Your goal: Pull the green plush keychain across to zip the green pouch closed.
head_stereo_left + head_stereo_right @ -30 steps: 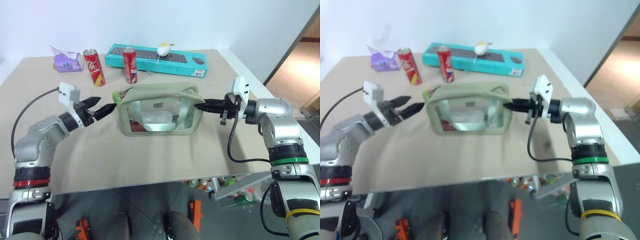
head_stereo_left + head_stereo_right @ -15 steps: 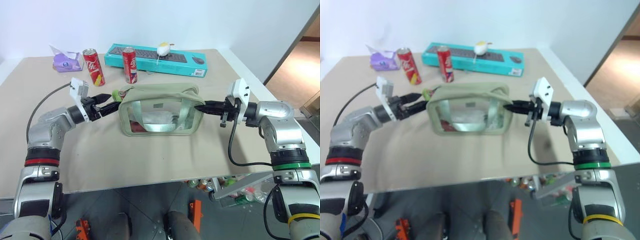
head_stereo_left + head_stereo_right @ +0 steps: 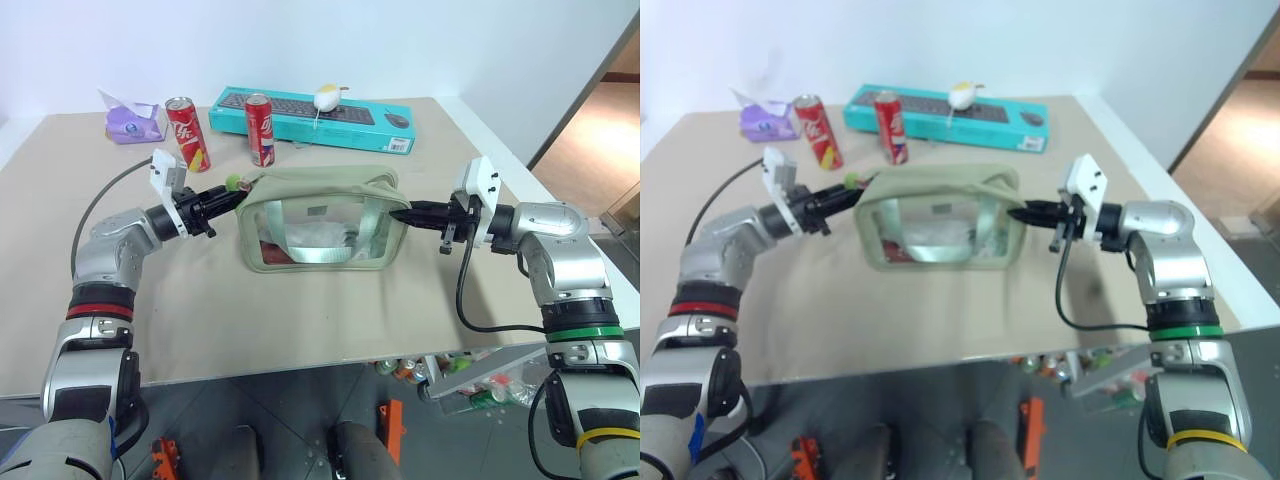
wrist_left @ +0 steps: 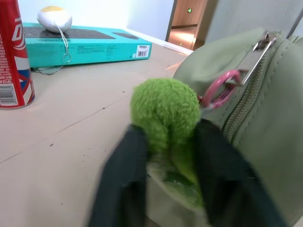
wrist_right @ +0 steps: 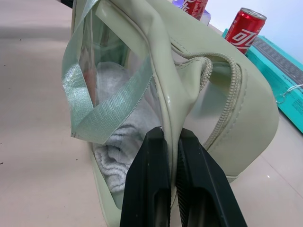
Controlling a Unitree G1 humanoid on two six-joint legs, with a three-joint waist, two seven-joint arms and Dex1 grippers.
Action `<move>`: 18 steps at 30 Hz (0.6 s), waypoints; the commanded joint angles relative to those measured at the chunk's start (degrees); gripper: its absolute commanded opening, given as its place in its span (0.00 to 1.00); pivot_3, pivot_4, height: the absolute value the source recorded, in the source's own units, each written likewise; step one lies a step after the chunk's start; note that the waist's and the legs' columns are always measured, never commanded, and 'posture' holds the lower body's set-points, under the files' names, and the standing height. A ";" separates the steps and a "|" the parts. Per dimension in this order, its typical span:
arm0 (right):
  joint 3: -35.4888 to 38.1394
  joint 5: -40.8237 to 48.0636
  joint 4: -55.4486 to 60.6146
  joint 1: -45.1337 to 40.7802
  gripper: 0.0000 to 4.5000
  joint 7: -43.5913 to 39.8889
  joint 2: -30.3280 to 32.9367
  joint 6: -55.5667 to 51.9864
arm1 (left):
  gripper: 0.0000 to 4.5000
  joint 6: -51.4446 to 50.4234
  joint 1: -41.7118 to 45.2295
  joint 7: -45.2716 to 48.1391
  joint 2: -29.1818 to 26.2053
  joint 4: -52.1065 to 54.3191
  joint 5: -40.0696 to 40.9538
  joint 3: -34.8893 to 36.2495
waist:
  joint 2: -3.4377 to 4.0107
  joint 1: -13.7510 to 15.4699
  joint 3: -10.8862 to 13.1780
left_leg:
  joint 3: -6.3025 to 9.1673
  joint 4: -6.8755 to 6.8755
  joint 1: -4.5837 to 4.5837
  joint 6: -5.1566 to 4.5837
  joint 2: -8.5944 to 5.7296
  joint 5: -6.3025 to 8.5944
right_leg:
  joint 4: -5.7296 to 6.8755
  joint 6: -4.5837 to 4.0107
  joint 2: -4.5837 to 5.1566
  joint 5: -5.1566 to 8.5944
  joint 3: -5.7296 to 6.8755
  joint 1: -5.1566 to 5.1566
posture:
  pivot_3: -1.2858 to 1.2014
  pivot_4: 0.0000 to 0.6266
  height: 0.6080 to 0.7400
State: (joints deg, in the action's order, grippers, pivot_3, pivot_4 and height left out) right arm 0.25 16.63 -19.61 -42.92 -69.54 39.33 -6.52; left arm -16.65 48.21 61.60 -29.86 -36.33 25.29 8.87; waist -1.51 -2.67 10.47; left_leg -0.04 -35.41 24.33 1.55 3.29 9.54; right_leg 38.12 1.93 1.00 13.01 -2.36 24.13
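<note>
One green pouch (image 3: 320, 222) upright, long axis spanning both grippers.

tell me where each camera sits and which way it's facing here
Left eye and right eye views: on the head, looking forward and down over both arms at the table; left pincer and right pincer flank the green pouch.
Left wrist view: along the left pincer's fingers, shut on the green plush keychain.
Right wrist view: along the right pincer's fingers, clamped on the pouch's end.
Shared: both wrist views show the pouch and the teal keyboard box.
</note>
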 commanded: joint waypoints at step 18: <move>1.85 0.53 2.03 0.51 0.00 0.18 2.25 0.05 | 0.01 -1.62 10.16 -5.66 -0.15 22.47 0.89 -1.60 | -0.05 0.09 0.03 | -0.03 -0.02 0.04 0.01 -0.03 0.00 | -0.01 0.06 0.01 -0.02 -0.06 0.02 | 0.52 0.24 1.00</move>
State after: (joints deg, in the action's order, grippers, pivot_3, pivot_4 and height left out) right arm 0.32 16.73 -18.86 -42.33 -69.52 40.30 -6.63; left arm -19.90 55.65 55.56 -30.24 -16.93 26.35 8.12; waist -1.56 -2.58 10.50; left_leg -0.08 -35.43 24.39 1.56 3.24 9.54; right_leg 38.11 2.02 1.03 13.01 -2.44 24.15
